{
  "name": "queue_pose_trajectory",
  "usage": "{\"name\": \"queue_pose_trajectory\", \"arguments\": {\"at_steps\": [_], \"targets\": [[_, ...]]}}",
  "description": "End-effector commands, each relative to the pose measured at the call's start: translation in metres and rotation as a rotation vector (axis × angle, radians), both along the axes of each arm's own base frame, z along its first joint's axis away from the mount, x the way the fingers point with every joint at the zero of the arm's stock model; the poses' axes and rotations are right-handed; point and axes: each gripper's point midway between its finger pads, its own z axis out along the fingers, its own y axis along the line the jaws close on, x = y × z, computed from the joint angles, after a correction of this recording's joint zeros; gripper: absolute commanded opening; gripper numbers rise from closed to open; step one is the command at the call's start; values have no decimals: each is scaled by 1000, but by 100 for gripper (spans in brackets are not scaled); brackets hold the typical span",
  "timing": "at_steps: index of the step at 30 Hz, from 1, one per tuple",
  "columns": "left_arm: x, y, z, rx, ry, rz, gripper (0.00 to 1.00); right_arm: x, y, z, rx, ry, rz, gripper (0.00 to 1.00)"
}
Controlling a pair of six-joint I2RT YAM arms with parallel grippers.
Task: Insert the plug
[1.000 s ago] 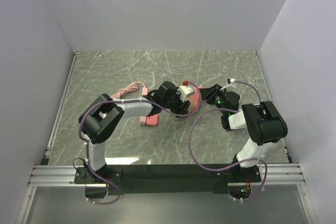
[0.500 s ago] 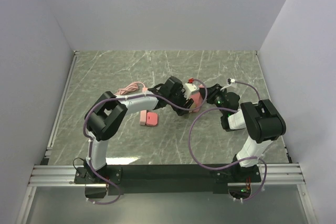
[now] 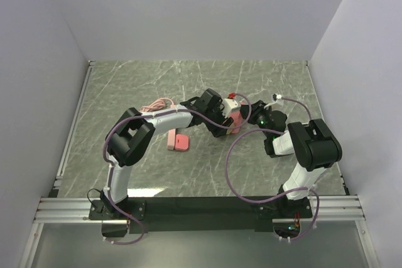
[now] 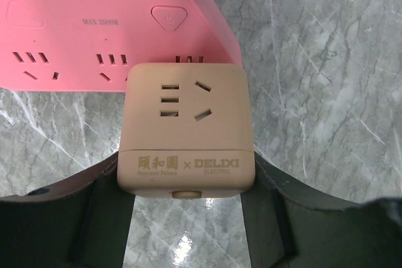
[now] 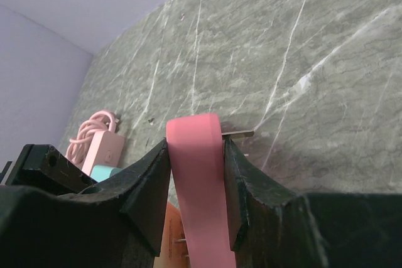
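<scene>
- Tabletop [image 3: 125, 86]: grey veined marble, carrying both arms and all the loose items.
- Left arm [image 3: 157, 120]: reaching right and inward toward the middle of the table.
- Right arm [image 3: 314, 145]: folding back on itself and reaching left to meet the other.
- Power strip [image 4: 94, 23]: pink, sitting near the table's centre between the two wrists, turning its socket face toward the left wrist camera.
- Right gripper [image 5: 196, 155]: clamping the power strip across its thin edge, both fingers pressing flat against it.
- Plug [image 4: 185, 123]: beige cube with sockets of its own, meeting the end socket of the power strip beside the switch.
- Left gripper [image 4: 185, 183]: standing about half open, pinching the plug by its two sides.
- Cable [image 3: 157, 103]: pink, coiling on the marble left of the grippers, well apart from them.
- Pink block [image 3: 178, 141]: lying flat in front of the cable, under the left forearm.
- Prongs [image 4: 188, 59]: showing as short metal tips between plug and power strip, not sinking fully in.
</scene>
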Motion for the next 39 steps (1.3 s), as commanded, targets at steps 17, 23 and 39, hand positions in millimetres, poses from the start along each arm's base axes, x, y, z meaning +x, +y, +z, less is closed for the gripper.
{"name": "queue_pose_trajectory", "arguments": {"at_steps": [17,23,39], "targets": [[38,-20,1,-72,-185,14,0,-106,69,-79,54,487,364,34],[44,-23,7,-52,-177,11,0,-104,71,-83,57,496,362,52],[51,-19,9,-33,-168,26,0,-106,53,-108,-16,582,260,83]]}}
